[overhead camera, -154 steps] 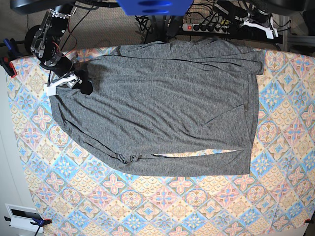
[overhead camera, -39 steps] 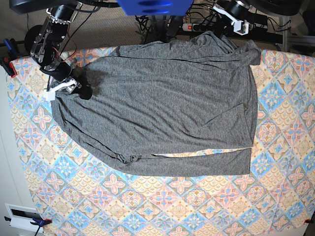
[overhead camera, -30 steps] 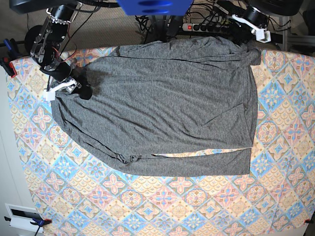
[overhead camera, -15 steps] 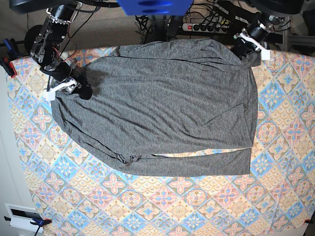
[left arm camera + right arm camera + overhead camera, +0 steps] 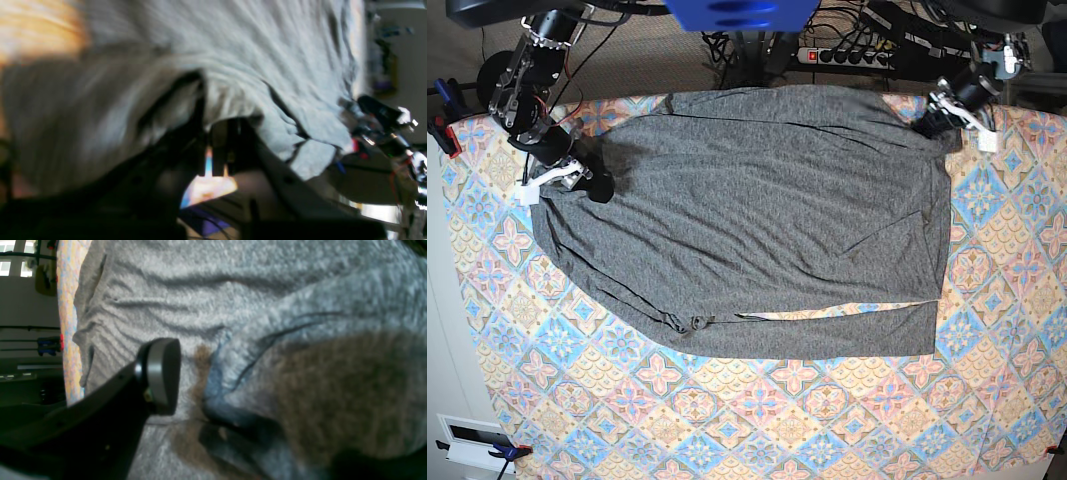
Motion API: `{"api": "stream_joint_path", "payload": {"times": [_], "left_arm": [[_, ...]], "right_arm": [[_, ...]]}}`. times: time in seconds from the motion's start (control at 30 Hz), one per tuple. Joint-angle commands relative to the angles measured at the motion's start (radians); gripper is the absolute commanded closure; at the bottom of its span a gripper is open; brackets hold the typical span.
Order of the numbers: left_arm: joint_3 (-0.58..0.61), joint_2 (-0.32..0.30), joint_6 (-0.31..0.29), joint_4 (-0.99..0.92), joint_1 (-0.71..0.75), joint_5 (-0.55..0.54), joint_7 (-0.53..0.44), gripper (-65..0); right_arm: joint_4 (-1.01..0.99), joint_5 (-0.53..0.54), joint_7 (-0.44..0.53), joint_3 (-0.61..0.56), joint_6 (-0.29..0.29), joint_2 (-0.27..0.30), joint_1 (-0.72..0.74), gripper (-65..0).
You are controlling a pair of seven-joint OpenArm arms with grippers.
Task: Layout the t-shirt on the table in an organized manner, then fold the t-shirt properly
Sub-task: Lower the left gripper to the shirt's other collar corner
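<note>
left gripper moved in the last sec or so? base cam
Yes. The left gripper, shut on the t-shirt corner, has swung out from near the power strip toward the image's right edge, stretching that corner across the table.

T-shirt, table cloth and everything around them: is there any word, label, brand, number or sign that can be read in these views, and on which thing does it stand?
No text can be read in any view.
The t-shirt is plain grey, with no print or tag showing.
The table cloth bears only diamond and flower patterns.
The power strip behind the table: any marking is too small to read.
The white plate at the lower left corner: too small to read.
</note>
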Motion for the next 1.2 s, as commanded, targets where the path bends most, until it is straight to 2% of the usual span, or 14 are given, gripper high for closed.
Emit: {"api": "stream_joint_path", "payload": {"times": [0.0, 0.17, 0.3, 0.43, 0.53, 0.7, 0.77, 1.0, 1.17], "left_arm": [[-0.034, -0.017, -0.012, 0.015, -0.008, -0.023, 0.013, 0.0], [-0.161, 0.008, -0.012, -0.053, -0.037, -0.025, 0.112, 0.0], [-0.168, 0.008, -0.012, -0.186, -0.071, -0.022, 0.147, 0.0], [-0.168, 0.006, -0.012, -0.235, -0.089, -0.017, 0.147, -0.5], [-0.168, 0.006, -0.012, -0.235, -0.088, -0.017, 0.152, -8.3], [-0.166, 0.005, -0.012, -0.235, -0.069, -0.016, 0.176, -27.1], [-0.166, 0.005, -0.012, -0.234, -0.06, -0.016, 0.199, -31.5], [-0.171, -0.032, -0.012, -0.232, 0.015, -0.02, 0.196, -32.2], [-0.249, -0.069, -0.012, -0.232, 0.093, -0.019, 0.194, -32.2]], "right_arm": [[0.0, -0.042, -0.019, 0.002, -0.02, 0.009, -0.002, -34.5], [0.0, -0.042, 0.001, 0.002, -0.02, 0.009, -0.002, -34.5], [0.0, -0.042, 0.029, 0.001, -0.022, 0.009, -0.002, -34.5], [0.0, -0.042, 0.029, 0.001, -0.022, 0.009, -0.002, -34.5], [0.0, -0.042, 0.029, 0.001, -0.022, 0.009, -0.002, -34.5], [0.0, -0.042, 0.029, 0.001, -0.022, 0.009, -0.002, -34.5], [0.0, -0.042, 0.029, 0.001, -0.022, 0.009, -0.002, -34.5], [0.0, -0.042, 0.029, 0.001, -0.022, 0.009, -0.002, -34.5], [0.0, -0.042, 0.029, 0.001, -0.022, 0.009, -0.002, -34.5]]}}
